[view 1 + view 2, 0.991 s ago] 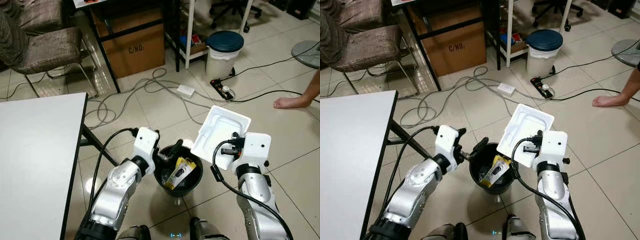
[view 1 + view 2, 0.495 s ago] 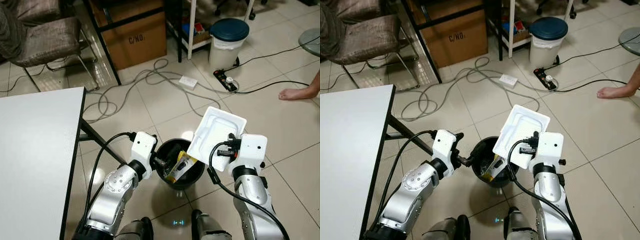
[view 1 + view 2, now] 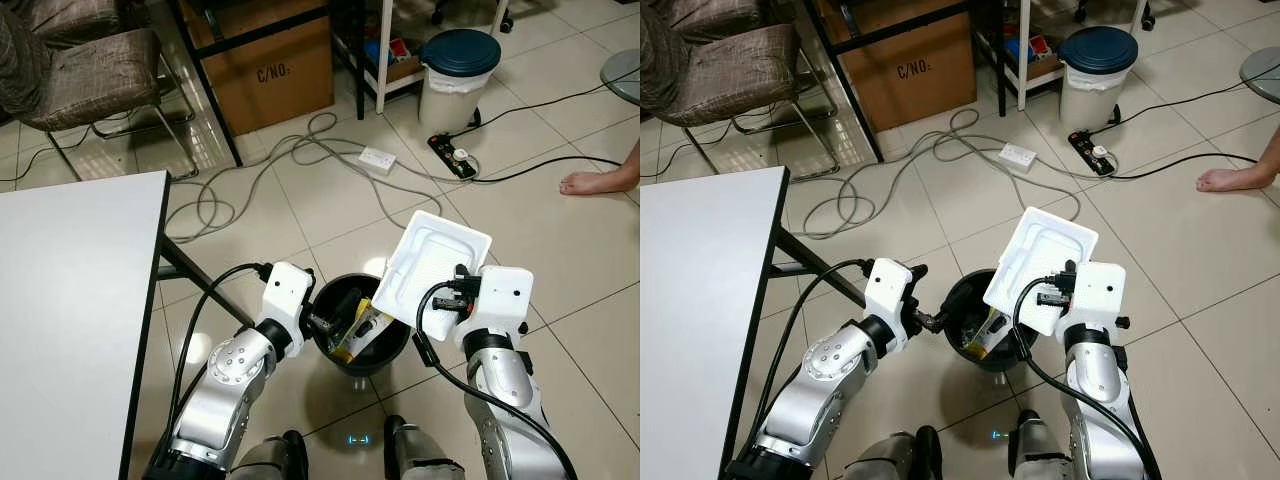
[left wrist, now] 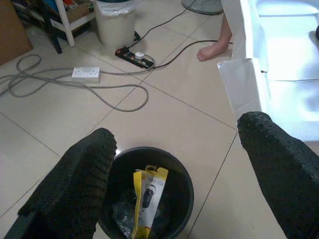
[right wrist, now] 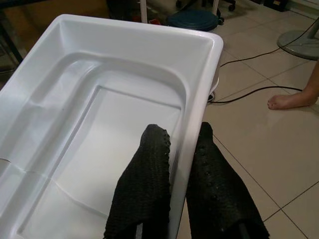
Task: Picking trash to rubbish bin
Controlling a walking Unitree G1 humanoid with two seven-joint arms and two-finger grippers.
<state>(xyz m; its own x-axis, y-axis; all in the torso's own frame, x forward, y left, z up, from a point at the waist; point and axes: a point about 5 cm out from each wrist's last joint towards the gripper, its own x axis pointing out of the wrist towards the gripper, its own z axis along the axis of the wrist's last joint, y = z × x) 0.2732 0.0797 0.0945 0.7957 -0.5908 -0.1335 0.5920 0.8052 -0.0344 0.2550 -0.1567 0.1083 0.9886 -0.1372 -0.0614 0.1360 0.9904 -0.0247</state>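
Note:
A black rubbish bin (image 3: 385,352) stands on the tiled floor between my arms, with a yellow package (image 3: 350,337) and other dark trash in it. My right gripper (image 5: 182,134) is shut on the rim of a white plastic tray (image 3: 435,262), one finger (image 5: 144,184) inside and one outside. The tray is tilted, and its lower edge overhangs the bin's right rim. My left gripper (image 4: 174,132) is open at the bin's left rim, just above the bin (image 4: 144,194), with nothing between its fingers (image 4: 75,184).
A white table (image 3: 70,300) fills the left, its black leg slanting toward the bin. Grey cables (image 3: 300,160), a power strip (image 3: 450,155), a white bin with a blue lid (image 3: 458,75), a cardboard box (image 3: 265,70) and a chair (image 3: 90,80) lie beyond. A person's foot (image 3: 595,182) rests at the right.
The camera has shifted slightly. The tray in my right gripper has come closer to the bin and now overlaps its right rim. My left gripper stays open at the left rim.

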